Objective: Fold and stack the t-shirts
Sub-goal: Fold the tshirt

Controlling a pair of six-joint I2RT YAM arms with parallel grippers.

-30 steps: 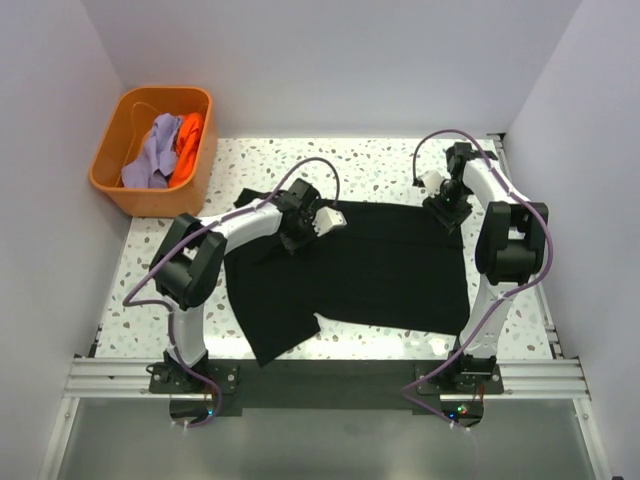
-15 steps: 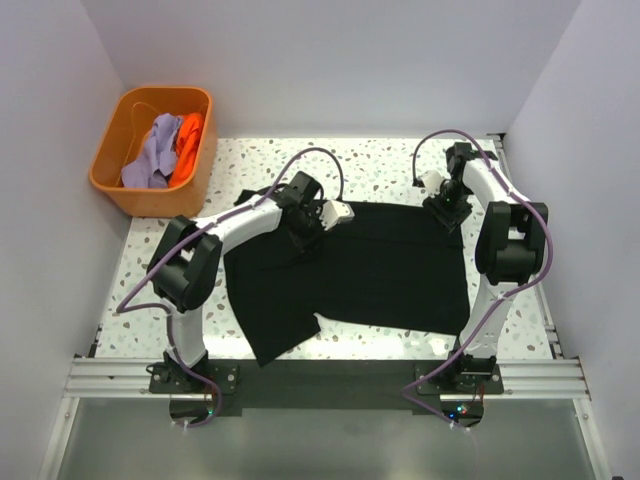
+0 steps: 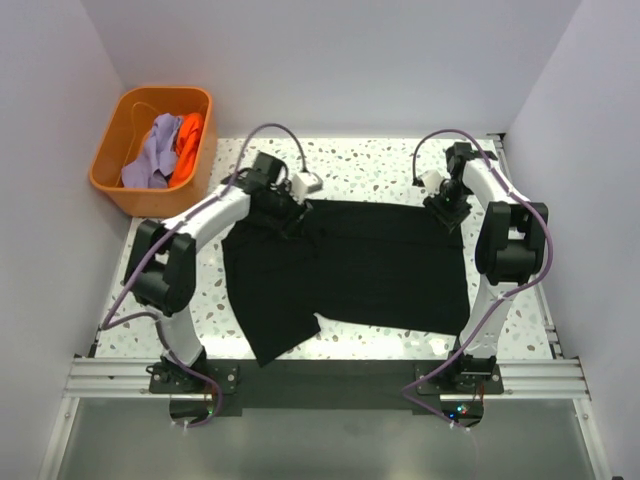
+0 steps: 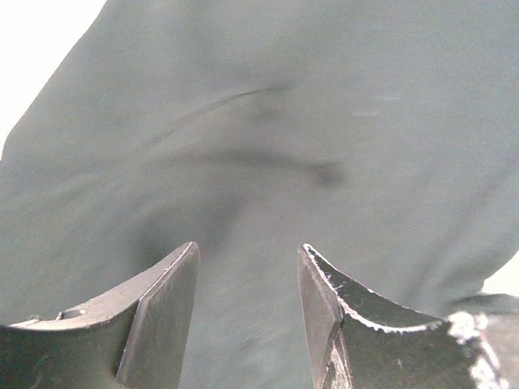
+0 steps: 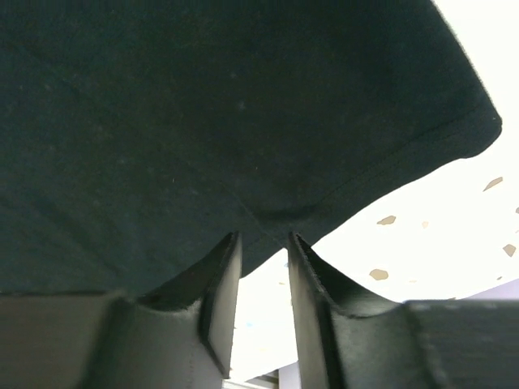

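Observation:
A large black t-shirt (image 3: 370, 265) lies spread flat on the speckled table, one sleeve reaching toward the front left. My left gripper (image 3: 287, 215) hovers over its back left part; in the left wrist view the left gripper (image 4: 247, 271) is open, with only black cloth (image 4: 268, 121) below and nothing between the fingers. My right gripper (image 3: 447, 215) sits at the shirt's back right corner. In the right wrist view the right gripper (image 5: 263, 239) shows a narrow gap, its tips at the shirt's hem (image 5: 381, 174). A lavender t-shirt (image 3: 155, 152) and an orange t-shirt (image 3: 190, 135) lie in the tub.
The orange plastic tub (image 3: 103, 178) stands on the table's back left corner. White walls close in the left, back and right sides. Bare speckled tabletop (image 3: 370, 165) shows behind the shirt, and the arm bases sit on a rail (image 3: 320, 375) at the near edge.
My left gripper has opened and drawn up and slightly back, over the shirt's back left part. The right arm has stayed in place, its jaws slightly narrower.

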